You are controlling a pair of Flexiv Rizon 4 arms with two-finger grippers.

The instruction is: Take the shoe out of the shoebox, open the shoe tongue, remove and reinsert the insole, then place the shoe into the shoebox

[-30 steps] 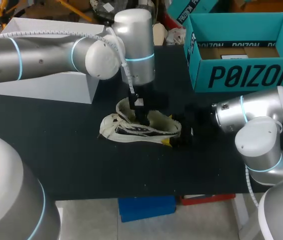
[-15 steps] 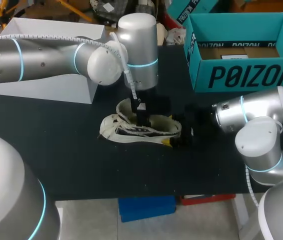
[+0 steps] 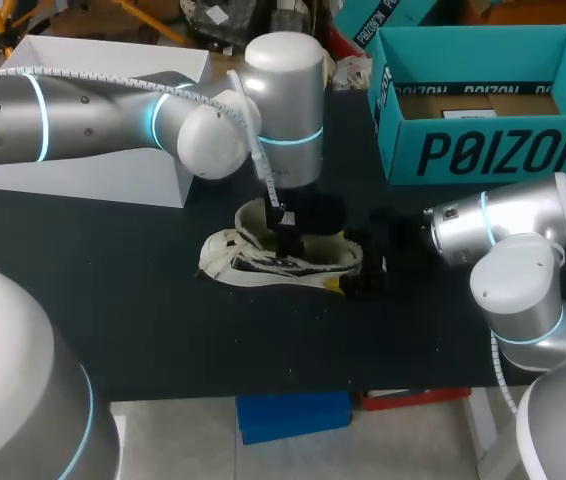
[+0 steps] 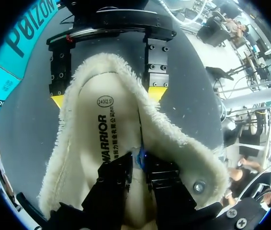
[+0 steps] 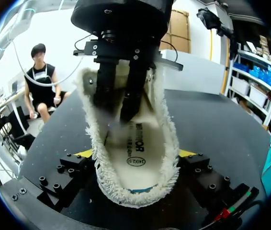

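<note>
A cream fleece-lined shoe (image 3: 263,262) stands upright on the black table (image 3: 113,300). My left gripper (image 3: 286,240) reaches down into its opening. In the left wrist view its fingers (image 4: 114,184) stand slightly apart over the printed insole (image 4: 104,129), with a bit of blue at their tips. The right wrist view shows my left gripper (image 5: 118,108) inside the shoe (image 5: 135,143). My right gripper (image 5: 136,155) clamps the heel from both sides, and its yellow tips also show in the left wrist view around the right gripper (image 4: 107,96). The teal shoebox (image 3: 483,150) stands open at the back right.
A white box (image 3: 93,165) sits at the back left, behind my left arm. Bare black table stretches in front of the shoe up to the front edge.
My left arm has tilted a little to the right over the shoe, and its fingers have parted slightly. My right arm and the shoe have stayed put.
</note>
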